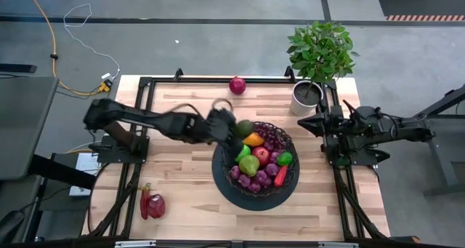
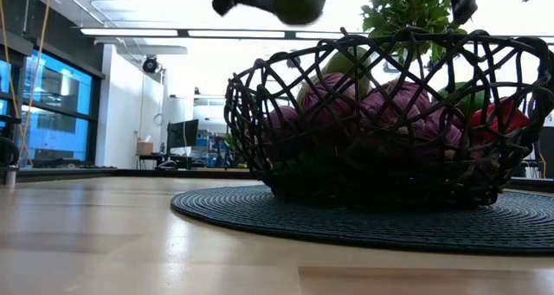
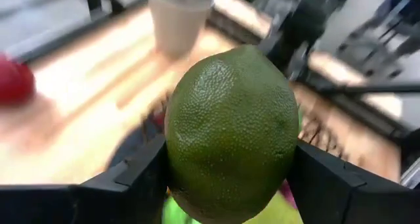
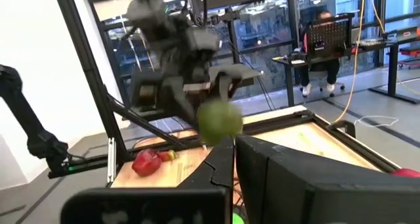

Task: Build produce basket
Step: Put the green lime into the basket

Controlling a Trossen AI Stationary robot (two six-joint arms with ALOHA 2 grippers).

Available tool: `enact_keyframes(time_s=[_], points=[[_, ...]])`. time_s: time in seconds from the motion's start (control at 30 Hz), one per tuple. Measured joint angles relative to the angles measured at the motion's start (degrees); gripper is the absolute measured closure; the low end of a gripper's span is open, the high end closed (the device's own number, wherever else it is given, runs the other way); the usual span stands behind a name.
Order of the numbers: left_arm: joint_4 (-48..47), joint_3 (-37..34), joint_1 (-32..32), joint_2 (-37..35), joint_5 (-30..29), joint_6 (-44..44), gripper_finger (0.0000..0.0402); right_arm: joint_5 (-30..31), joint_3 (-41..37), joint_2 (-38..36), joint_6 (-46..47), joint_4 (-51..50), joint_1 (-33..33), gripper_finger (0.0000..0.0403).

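1. Nearest the front edge of the table point(image 1: 189, 168), on the left, lie a red pepper point(image 1: 145, 202) and a red apple point(image 1: 156, 205), touching each other and well apart from the basket.
2. The black wire basket point(image 1: 289, 177) stands on a round dark mat point(image 1: 225, 186) right of the table's middle. It holds purple grapes point(image 1: 251, 179), a green pear point(image 1: 249, 164), a red fruit point(image 1: 261, 155), a green lime point(image 1: 284, 158), an orange-yellow fruit point(image 1: 253, 140) and a second red pepper point(image 1: 280, 174).
3. The left gripper point(image 1: 238, 132) hangs over the basket's far-left rim, its two dark fingers point(image 3: 141, 178) clamped on either side of a green avocado point(image 3: 231, 129), which is held in the air above the rim.
4. The right gripper point(image 1: 309, 124) waits at the table's right edge, beside the grey pot point(image 1: 305, 97); its fingers point(image 4: 223, 159) stand close together with nothing between them.
5. Farthest off, a red onion point(image 1: 237, 85) rests alone at the back edge, left of the potted plant point(image 1: 320, 50).
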Motion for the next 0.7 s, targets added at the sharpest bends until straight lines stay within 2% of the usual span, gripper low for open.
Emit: enact_keyframes(time_s=[0.3, 0.43, 0.6, 0.7], points=[[-5.65, 0.84, -0.19, 11.25, -0.85, -10.34, 0.0156, 0.00, 0.00, 0.00, -0.02, -1.40, 0.00, 0.0403], [-6.22, 0.88, 0.23, 13.57, -2.13, -10.50, 0.0156, 0.00, 0.00, 0.00, -0.02, -2.16, 0.00, 0.0403], [-7.97, 0.88, 0.01, 14.90, 0.31, -10.70, 0.0156, 0.00, 0.00, 0.00, -0.02, -2.54, 0.00, 0.0403], [-9.89, 0.88, -0.52, 14.90, -2.57, -12.36, 0.0156, 0.00, 0.00, 0.00, -0.02, -2.61, 0.00, 0.0403]])
